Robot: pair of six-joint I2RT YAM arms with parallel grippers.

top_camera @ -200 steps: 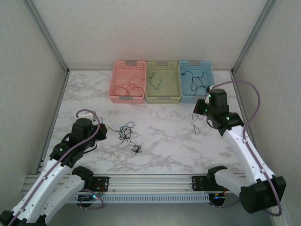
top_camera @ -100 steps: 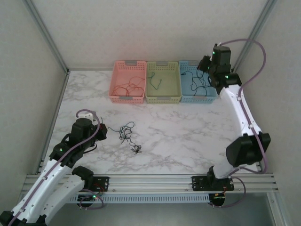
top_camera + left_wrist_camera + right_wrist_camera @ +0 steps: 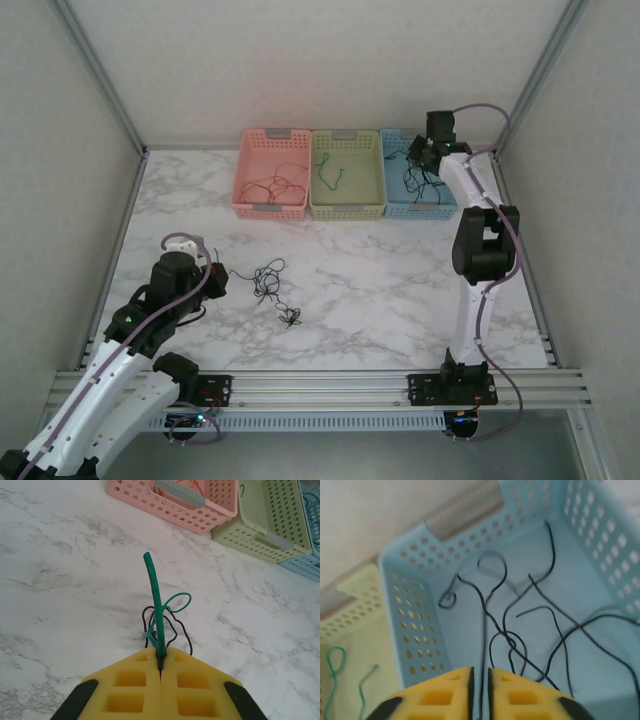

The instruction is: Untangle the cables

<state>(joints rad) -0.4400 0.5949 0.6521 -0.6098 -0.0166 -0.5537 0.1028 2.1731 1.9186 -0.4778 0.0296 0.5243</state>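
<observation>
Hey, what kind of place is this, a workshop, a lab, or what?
Probably a robotics lab test cell: plain white walls and aluminium posts box in a marble-patterned table, two robot arms are bolted to a rail at its near edge, and pastel baskets hold thin cables.

The green cable [image 3: 156,600] has its lower end hidden between the closed fingers of the left pincer [image 3: 160,662], and the black loops [image 3: 172,622] beneath are partly covered. A blurred black cable [image 3: 483,630] is seen entering the narrow gap of the right pincer [image 3: 480,672]; whether it is gripped cannot be told. The blue basket [image 3: 415,610] is cut off at the right edge. From above, the strands of the tangle [image 3: 270,285] on the bench [image 3: 380,290] are too fine to be separated.
</observation>
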